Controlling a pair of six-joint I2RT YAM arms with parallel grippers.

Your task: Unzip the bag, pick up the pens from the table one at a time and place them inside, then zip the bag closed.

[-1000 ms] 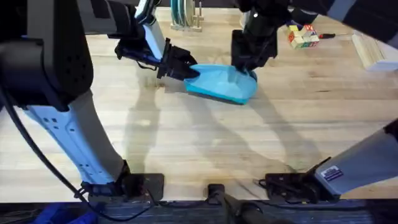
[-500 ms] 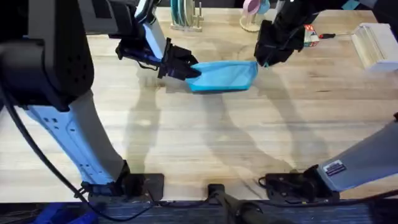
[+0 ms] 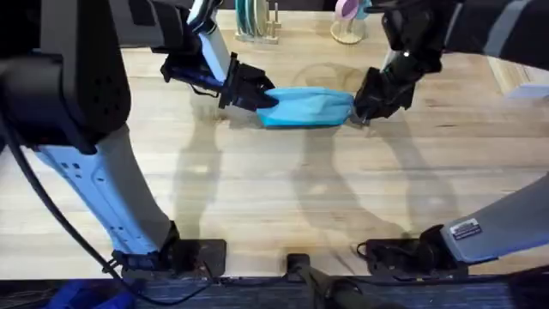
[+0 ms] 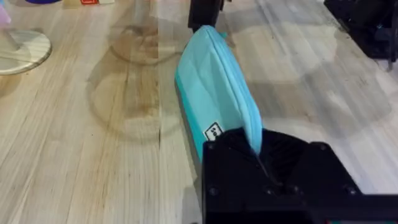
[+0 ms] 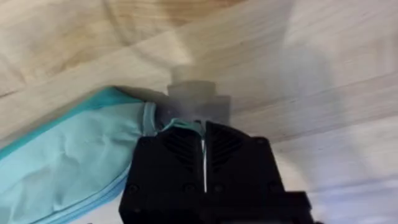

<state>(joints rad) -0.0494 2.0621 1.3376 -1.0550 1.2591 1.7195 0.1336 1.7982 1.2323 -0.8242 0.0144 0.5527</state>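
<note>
Both end effectors, left (image 3: 262, 94) and right (image 3: 360, 112), clamped on bag (image 3: 307, 106) ends at 9 and 3 o'clock; zipper tab could slip if pulled crooked.

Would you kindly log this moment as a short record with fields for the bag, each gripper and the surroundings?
bag: light-blue pouch lying lengthwise on the table, held at both ends
left gripper: shut on the bag's end nearer the left arm
right gripper: fingers closed at the opposite end, pinching the zipper end
zipper: appears closed along the visible length in the left wrist view
pens: none visible on the table
background: rack with plates at the far edge
</note>
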